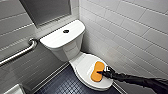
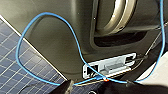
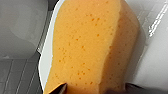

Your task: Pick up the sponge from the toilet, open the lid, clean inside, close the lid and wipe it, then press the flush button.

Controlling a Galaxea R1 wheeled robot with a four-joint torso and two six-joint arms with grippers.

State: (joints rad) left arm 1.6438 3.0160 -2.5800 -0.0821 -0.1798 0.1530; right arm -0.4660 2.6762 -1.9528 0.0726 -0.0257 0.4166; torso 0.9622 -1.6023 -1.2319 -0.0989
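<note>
Clamping 1 sponge [image 1: 96,69], the right gripper [image 1: 101,72] holds it on 1 closed lid [image 1: 83,66].

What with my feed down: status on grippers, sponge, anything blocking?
Right gripper at sponge, grip unclear. Sponge flat on closed lid. Left gripper by robot's base. Nothing in the way.

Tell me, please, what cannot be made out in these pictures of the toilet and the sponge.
- Whether the right pincer holds the sponge: head view, too small and dark where they meet.
- Inside of the toilet bowl: head view, hidden under the closed lid.
- Grab bar: head view, cut off by the left edge.
- The dark button on the tank: head view, too small for detail.
</note>
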